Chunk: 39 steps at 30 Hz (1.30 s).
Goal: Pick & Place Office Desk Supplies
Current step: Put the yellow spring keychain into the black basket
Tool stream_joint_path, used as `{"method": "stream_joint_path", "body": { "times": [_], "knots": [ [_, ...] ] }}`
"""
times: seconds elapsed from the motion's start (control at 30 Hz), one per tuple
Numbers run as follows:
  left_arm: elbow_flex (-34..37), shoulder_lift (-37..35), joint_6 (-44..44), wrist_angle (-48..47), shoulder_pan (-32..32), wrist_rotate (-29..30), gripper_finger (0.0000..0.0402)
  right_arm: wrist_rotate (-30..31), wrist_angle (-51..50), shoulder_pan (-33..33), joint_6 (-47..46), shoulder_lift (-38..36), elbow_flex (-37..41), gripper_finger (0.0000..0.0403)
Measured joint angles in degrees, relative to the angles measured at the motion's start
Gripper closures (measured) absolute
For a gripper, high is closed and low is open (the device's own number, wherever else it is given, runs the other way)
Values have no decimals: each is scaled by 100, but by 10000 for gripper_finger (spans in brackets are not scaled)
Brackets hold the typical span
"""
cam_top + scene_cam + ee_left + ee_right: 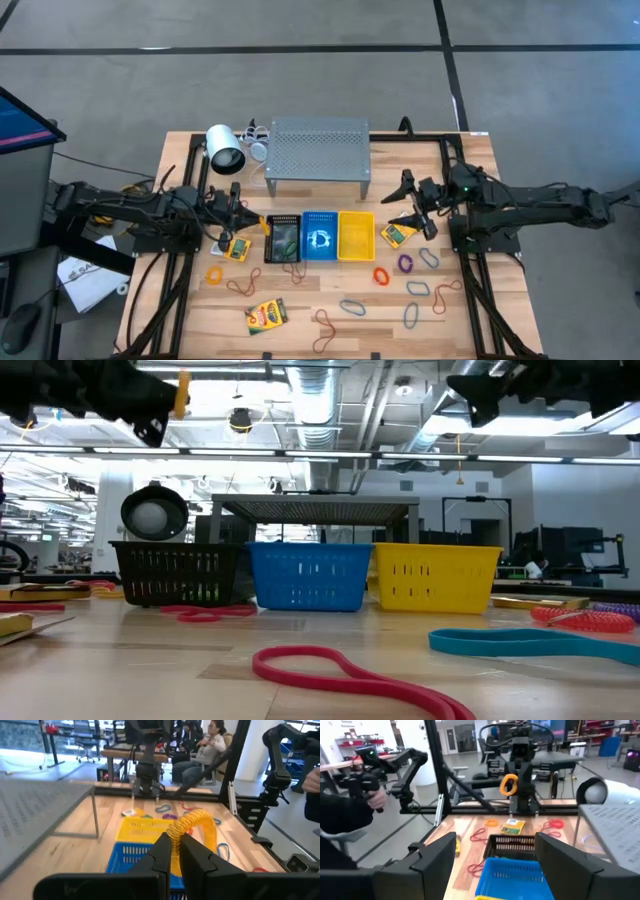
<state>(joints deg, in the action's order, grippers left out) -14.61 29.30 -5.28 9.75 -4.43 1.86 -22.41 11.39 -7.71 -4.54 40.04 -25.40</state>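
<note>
My left gripper point(243, 207) hovers level above the table's left half, shut on an orange coiled band point(194, 827). My right gripper point(408, 200) hovers open over the right half, facing it, with nothing between its fingers point(440, 856). Between them a black basket point(282, 238), a blue basket point(320, 236) and a yellow basket point(356, 236) stand in a row. Crayon boxes lie flat on the wood: one under my left gripper point(236, 248), one under my right gripper point(397, 235), one near the front point(266, 315). Several loose rubber bands point(420, 290) lie across the front half. My left gripper pinches the orange coiled band at one side of its loop point(175, 832) between its two fingertips. The fingers are level and point toward the table's right. The rest of the loop curls out past the fingertips, slack and lifted clear of the table and baskets.
A grey perforated shelf point(318, 145) stands at the back centre, with a white cylinder point(224, 148) to its left. People sit and stand in the room beyond the table's ends point(210, 740). Bare wood shows along the table's front left.
</note>
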Motion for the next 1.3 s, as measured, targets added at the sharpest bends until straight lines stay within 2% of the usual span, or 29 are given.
{"method": "stream_joint_path", "body": {
  "times": [0.17,0.27,0.37,0.5,0.7,0.83,1.3],
  "knots": [
    [217,20,-262,254,0,29,385,0,727,176,91,54,422,138],
    [231,110,-371,274,0,30,385,2,1546,243,149,45,831,138],
    [227,325,-402,511,0,30,385,-1,2207,233,28,39,1182,138],
    [227,817,-402,835,0,30,385,0,2512,234,-60,39,1443,138],
    [227,1601,-404,1449,1,30,385,-7,2572,234,-126,27,1570,138],
    [225,1931,-404,1744,0,30,385,-22,2477,189,-27,-253,1570,138],
    [223,2035,-423,1780,0,28,385,-22,1013,94,-17,-1649,1585,138]
  ]
}}
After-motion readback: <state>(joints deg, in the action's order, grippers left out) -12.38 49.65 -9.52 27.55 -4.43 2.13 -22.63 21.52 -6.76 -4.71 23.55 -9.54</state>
